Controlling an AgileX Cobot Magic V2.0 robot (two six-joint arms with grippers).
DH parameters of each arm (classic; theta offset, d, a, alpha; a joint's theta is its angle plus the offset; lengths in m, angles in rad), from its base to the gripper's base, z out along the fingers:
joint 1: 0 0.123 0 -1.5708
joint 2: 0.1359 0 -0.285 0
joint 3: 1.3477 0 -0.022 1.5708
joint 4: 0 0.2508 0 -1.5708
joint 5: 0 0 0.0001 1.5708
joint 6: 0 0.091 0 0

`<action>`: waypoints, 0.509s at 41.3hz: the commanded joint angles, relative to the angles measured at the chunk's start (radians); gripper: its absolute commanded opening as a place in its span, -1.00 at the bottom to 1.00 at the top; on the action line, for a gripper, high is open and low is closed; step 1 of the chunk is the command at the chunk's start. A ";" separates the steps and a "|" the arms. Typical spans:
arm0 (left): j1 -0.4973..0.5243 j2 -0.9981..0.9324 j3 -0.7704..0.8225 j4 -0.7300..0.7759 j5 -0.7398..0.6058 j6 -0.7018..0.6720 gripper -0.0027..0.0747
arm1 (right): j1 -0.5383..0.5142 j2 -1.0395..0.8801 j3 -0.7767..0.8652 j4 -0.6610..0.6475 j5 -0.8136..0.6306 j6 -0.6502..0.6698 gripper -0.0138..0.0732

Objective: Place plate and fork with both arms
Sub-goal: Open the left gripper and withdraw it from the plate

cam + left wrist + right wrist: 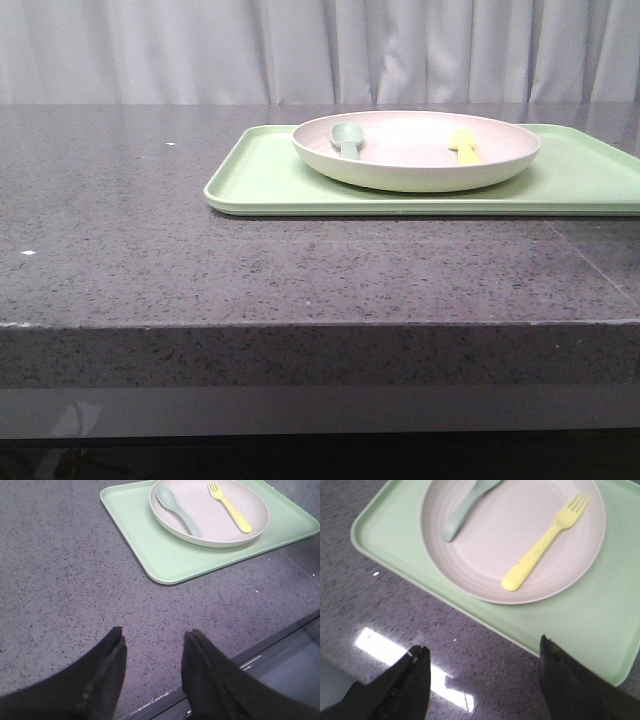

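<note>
- Dark speckled grey stone-look table: bears everything listed.
- Left black robot gripper: jaws spread, empty, above bare tabletop, well apart from the tray.
- Flat rectangular light-green tray: rests on the table.
- Large round pale pinkish-cream matte plate: sits on the tray.
- Pale grey-green spoon: lies in the plate, left side.
- Small yellow plastic fork: lies in the plate, right side.
- Right black robot gripper: jaws spread wide, empty, near the tray's edge.
</note>
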 commanded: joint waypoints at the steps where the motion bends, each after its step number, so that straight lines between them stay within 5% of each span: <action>1: 0.002 -0.001 -0.025 -0.023 -0.066 0.002 -0.20 | 0.002 0.059 -0.089 -0.085 -0.022 0.105 0.44; 14: 0.002 -0.001 -0.025 -0.023 -0.066 0.002 -0.20 | 0.002 0.210 -0.129 -0.087 -0.157 0.107 0.44; 21: 0.002 -0.001 -0.025 -0.023 -0.068 0.002 -0.20 | -0.009 0.306 -0.215 -0.086 -0.064 0.188 0.44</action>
